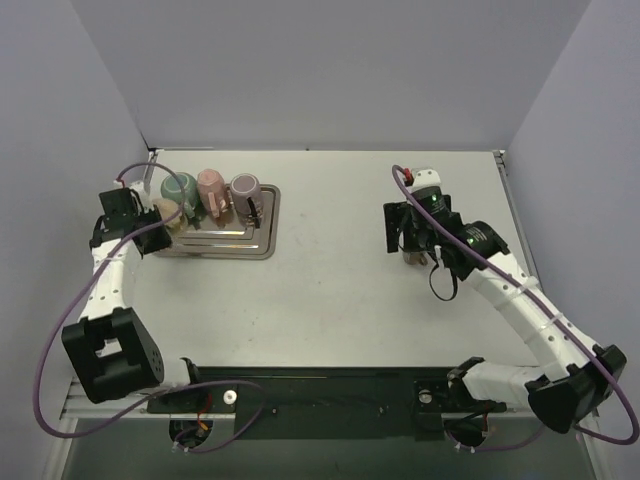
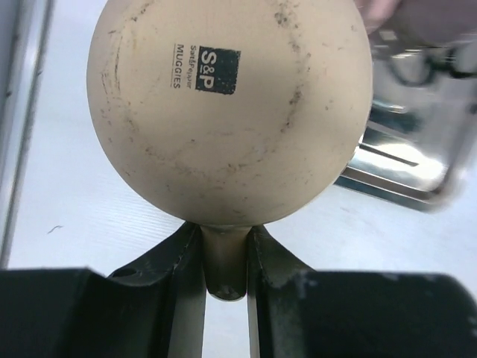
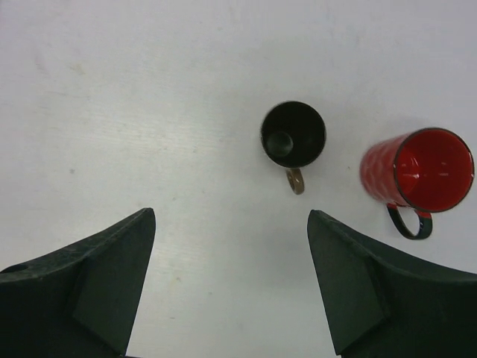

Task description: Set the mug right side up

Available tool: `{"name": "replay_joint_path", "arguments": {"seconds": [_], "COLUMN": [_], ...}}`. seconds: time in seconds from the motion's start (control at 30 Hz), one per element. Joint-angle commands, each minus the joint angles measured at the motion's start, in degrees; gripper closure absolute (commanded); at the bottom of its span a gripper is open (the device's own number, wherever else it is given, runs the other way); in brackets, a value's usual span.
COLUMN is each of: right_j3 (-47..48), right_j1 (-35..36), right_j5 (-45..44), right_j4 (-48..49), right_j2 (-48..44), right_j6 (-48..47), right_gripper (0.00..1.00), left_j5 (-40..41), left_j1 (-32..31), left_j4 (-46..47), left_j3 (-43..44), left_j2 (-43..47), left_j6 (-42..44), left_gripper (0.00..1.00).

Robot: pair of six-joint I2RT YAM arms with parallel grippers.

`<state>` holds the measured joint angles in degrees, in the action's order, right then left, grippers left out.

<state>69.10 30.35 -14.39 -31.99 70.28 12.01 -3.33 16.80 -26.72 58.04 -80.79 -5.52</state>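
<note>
A beige mug (image 2: 223, 104) fills the left wrist view with its marked base towards the camera, so it is upside down. My left gripper (image 2: 223, 250) is shut on its handle (image 2: 223, 261). In the top view the mug (image 1: 168, 213) is at the left edge of the metal tray (image 1: 262, 240), with the left gripper (image 1: 148, 222) beside it. The mug is lifted. My right gripper (image 3: 231, 224) is open and empty above the table, far right of the tray (image 1: 410, 245).
Green (image 1: 181, 187), pink (image 1: 212, 188) and purple (image 1: 246, 190) mugs stand on the tray. Under the right gripper a small dark mug (image 3: 293, 134) and a red mug (image 3: 417, 170) stand upright, openings up. Walls close the table on three sides.
</note>
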Motion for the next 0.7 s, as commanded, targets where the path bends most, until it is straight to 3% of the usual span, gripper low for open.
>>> {"name": "replay_joint_path", "arguments": {"seconds": [0.0, 0.13, 0.23, 0.27, 0.37, 0.53, 0.67], "right_j3": [1.3, 0.1, -2.6, -3.3, -2.5, -1.4, -2.3], "right_j1": [7.1, 18.1, 19.7, 19.7, 20.4, 20.7, 20.7], "right_j5": [1.7, 4.6, 18.7, 20.4, 24.5, 22.0, 21.0], "right_j4": [6.6, 22.3, 39.1, 47.5, 60.5, 67.0, 70.2], "right_j2": [-6.7, -7.5, -6.0, -5.5, -1.9, 2.0, 2.7], "right_j6": [3.4, 3.9, 10.8, 12.6, 18.9, 25.1, 28.2], "right_gripper": [0.22, 0.19, 0.16, 0.16, 0.16, 0.18, 0.22], "left_j5": [-27.7, -43.6, -50.8, -53.6, -58.0, -63.2, -63.5], "left_j1": [-0.4, -6.5, -11.6, -13.1, -18.0, -22.1, -24.3], "left_j4": [-7.1, -11.2, -10.6, -9.9, -6.8, 3.9, 6.8], "left_j3": [9.5, 14.6, 18.8, 20.0, 21.3, 19.0, 18.8], "left_j2": [7.8, 9.5, 10.0, 10.4, 10.8, 12.4, 12.7], "left_j6": [2.7, 1.0, -2.9, -4.1, -9.6, -20.4, -23.6], "left_gripper": [1.00, 1.00, 1.00, 1.00, 1.00, 1.00, 1.00]}}
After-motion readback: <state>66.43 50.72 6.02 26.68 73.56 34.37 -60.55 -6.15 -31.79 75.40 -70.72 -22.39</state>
